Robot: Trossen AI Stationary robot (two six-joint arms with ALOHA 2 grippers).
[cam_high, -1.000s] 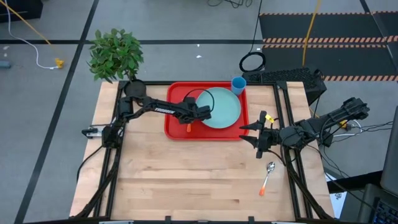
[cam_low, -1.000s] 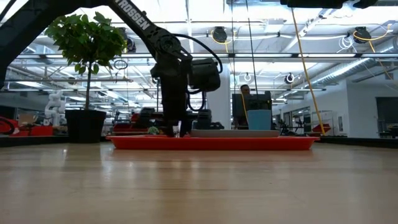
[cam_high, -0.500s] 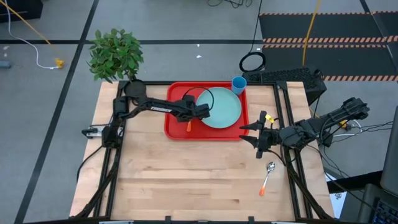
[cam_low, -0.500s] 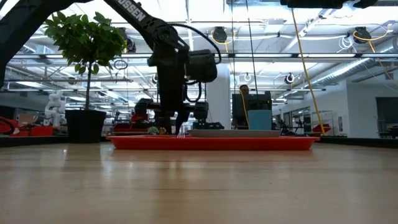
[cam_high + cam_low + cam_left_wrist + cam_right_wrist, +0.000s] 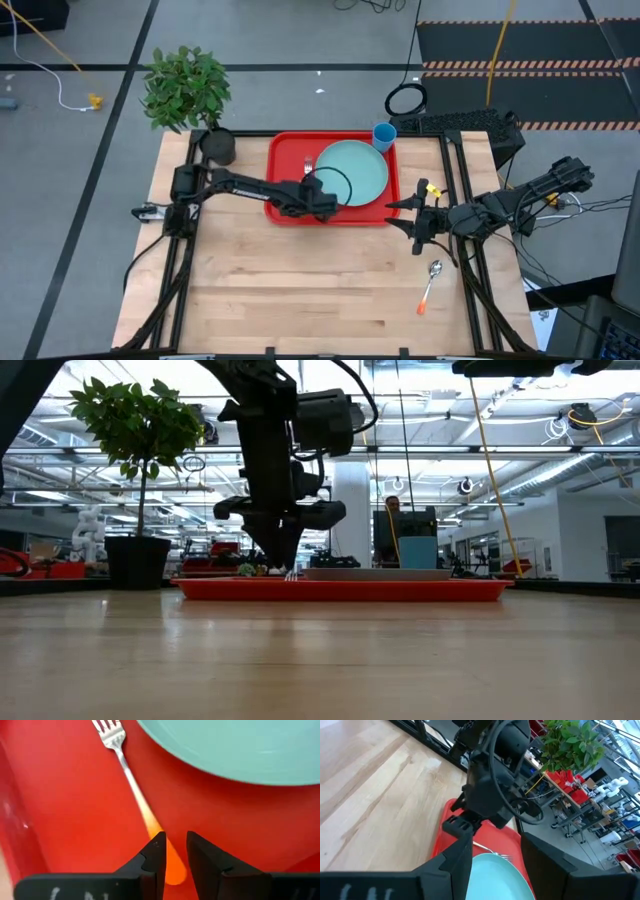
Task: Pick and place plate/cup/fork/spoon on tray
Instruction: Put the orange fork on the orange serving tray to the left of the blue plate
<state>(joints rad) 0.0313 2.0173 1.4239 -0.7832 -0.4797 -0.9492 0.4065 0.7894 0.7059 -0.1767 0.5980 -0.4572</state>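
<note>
- We see the tray [image 5: 285, 212] at the far edge of the desk, near the middle of that edge.
- The plate [image 5: 357, 170] lies flat inside the tray, filling its right part.
- The fork [image 5: 131, 782] lies flat on the tray floor, just beside the left rim of the plate, with the prongs toward the far edge of the tray and the orange handle toward the near edge.
- The cup [image 5: 383, 134] stands upright at the far right corner of the tray; we cannot tell if it is inside the rim or just outside.
- The spoon [image 5: 431, 281] lies on the desk near the right edge, well apart from the tray.
- The left gripper [image 5: 174, 851] hangs above the fork handle; its jaws stand narrowly apart and hold nothing.
- The right gripper [image 5: 402, 213] waits near the right edge of the desk, between the tray and the spoon, jaws wide and empty.
- A plant [image 5: 187, 88] stands at the far left corner.
</note>
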